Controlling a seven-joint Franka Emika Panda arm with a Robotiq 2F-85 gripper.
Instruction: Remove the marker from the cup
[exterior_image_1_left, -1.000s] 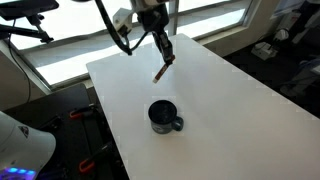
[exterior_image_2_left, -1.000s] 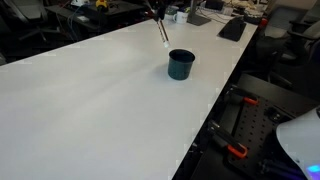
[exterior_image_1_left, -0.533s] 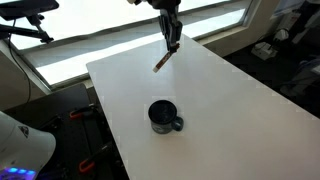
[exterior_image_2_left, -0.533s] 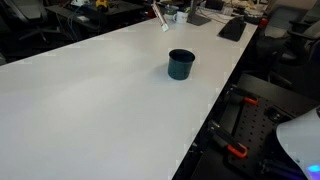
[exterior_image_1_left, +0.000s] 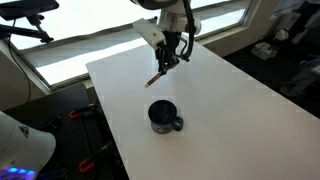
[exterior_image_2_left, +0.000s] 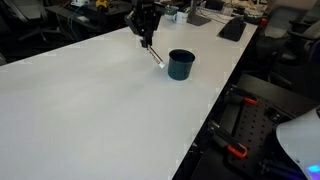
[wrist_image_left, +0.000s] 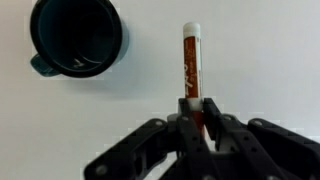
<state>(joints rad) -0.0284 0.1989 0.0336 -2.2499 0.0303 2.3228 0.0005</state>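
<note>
My gripper (wrist_image_left: 194, 112) is shut on the marker (wrist_image_left: 190, 62), a reddish-orange stick with a white tip that points away from the jaws. In both exterior views the gripper (exterior_image_1_left: 168, 58) (exterior_image_2_left: 146, 30) holds the marker (exterior_image_1_left: 157, 75) (exterior_image_2_left: 156, 53) tilted, well above the white table. The dark navy cup (exterior_image_1_left: 163, 117) (exterior_image_2_left: 181, 64) (wrist_image_left: 77, 37) stands upright on the table with nothing showing inside it. The marker is outside the cup, beside it and clear of its rim.
The white table (exterior_image_1_left: 230, 110) (exterior_image_2_left: 90, 110) holds nothing else near the cup. Its edges fall off close to the cup in an exterior view (exterior_image_2_left: 225, 90). Dark office clutter and monitors stand beyond the far edge (exterior_image_2_left: 230, 25). A window wall (exterior_image_1_left: 70, 50) runs behind the arm.
The arm has come down with the marker; the marker still hangs well above the table beside the cup. The cup has not moved.
</note>
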